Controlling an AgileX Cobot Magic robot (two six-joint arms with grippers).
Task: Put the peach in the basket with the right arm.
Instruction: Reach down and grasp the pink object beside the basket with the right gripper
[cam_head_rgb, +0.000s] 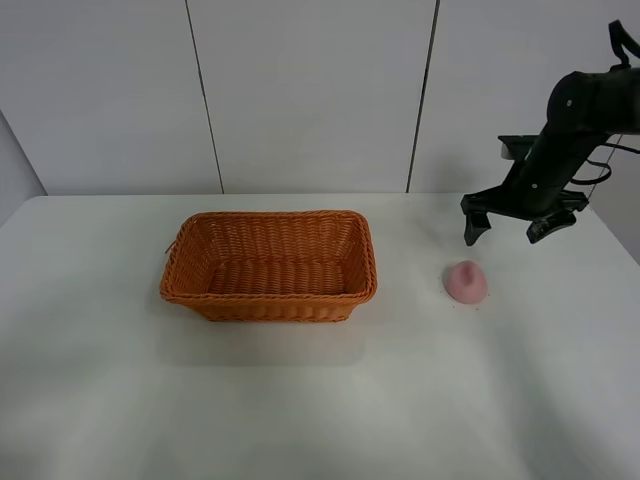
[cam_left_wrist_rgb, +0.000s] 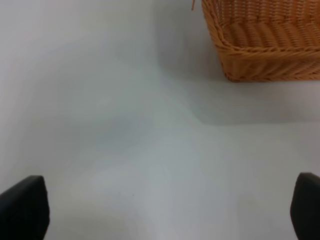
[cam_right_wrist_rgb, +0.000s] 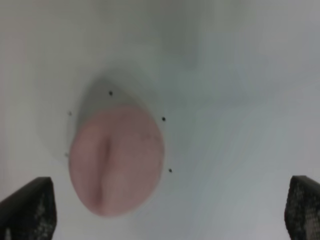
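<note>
Plainly the right gripper (cam_head_rgb: 502, 234) hangs open above the peach (cam_head_rgb: 466, 282), slightly toward the table's (cam_head_rgb: 560, 400) back edge; the basket (cam_head_rgb: 270, 215) lies leftward.

A white, matte tabletop (cam_head_rgb: 320, 400) fills the lower part of the high view. It is evenly lit by soft, diffuse light that leaves only faint shadows. Its far edge runs straight along a wall (cam_head_rgb: 300, 90) of pale grey-white panels. Two thin dark seams split the wall, one towards the left (cam_head_rgb: 204, 95) and one towards the right (cam_head_rgb: 422, 95), each leaning slightly. Beyond the tabletop's far left corner a darker grey panel (cam_head_rgb: 14, 160) stands at an angle.
</note>
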